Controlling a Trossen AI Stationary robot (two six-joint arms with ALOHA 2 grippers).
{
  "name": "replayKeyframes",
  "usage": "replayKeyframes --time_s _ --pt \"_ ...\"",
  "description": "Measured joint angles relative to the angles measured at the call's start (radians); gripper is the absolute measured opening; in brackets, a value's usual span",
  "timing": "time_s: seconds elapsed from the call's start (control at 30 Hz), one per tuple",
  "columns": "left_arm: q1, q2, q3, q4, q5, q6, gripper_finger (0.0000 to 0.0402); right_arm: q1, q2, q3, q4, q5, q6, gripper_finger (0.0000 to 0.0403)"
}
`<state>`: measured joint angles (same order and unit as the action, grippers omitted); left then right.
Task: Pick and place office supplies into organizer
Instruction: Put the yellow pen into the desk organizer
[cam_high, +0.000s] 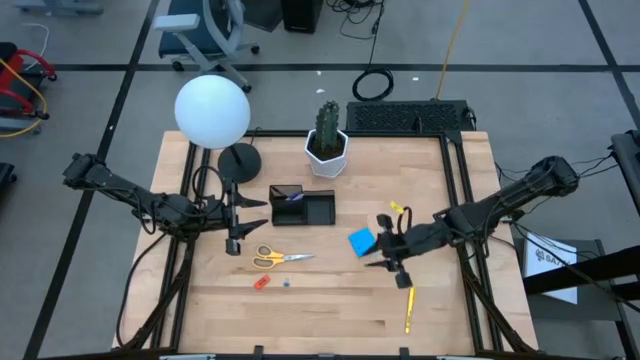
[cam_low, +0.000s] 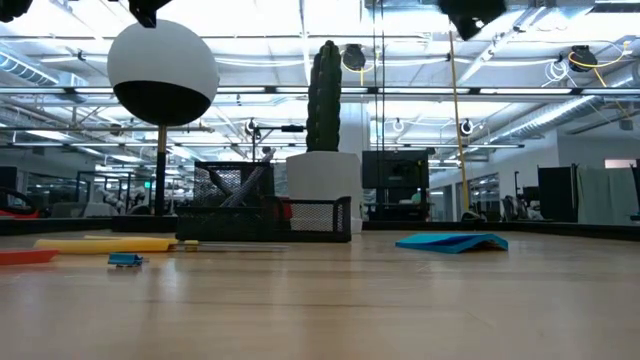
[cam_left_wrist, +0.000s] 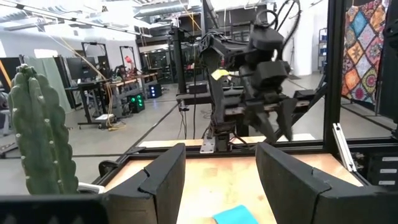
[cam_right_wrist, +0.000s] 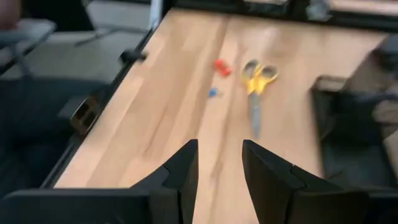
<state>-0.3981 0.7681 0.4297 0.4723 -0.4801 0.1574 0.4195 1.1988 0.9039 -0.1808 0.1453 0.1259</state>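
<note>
The black organizer stands mid-table with a purple pen in its left compartment. Yellow-handled scissors, a red-orange piece and a tiny blue piece lie flat on the wood nearer the front. The blue sticky-note pad lies right of the organizer, and a yellow pen lies near the front right. My left gripper hangs open above the table, left of the organizer. My right gripper is open and empty, raised just right of the pad. It faces the scissors.
A white hexagonal cactus pot stands behind the organizer. A globe lamp on a round black base is at the far left, and a black keyboard lies at the far edge. Bare wood spans the front.
</note>
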Motion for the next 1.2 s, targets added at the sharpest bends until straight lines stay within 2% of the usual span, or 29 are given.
replayKeyframes --time_s 0.23,0.47,0.57,0.93,1.2 --pt "0.000 0.000 0.000 0.002 -0.021 0.022 0.0202 0.079 0.000 0.000 -0.065 -0.095 0.034 0.0116" --pt "0.000 0.000 0.000 0.003 -0.025 0.020 0.0202 0.176 0.036 0.089 -0.225 -0.057 -0.045 0.0116" --pt "0.000 0.000 0.000 0.003 -0.025 0.017 0.0202 0.217 0.090 0.161 -0.326 -0.013 -0.098 0.0116" --pt "0.000 0.000 0.000 0.002 -0.026 0.012 0.0202 0.328 0.364 0.414 -0.697 -0.016 -0.235 0.0116" --pt "0.000 0.000 0.000 -0.005 -0.026 -0.034 0.0202 0.395 0.450 0.433 -0.741 -0.019 -0.323 0.0116"
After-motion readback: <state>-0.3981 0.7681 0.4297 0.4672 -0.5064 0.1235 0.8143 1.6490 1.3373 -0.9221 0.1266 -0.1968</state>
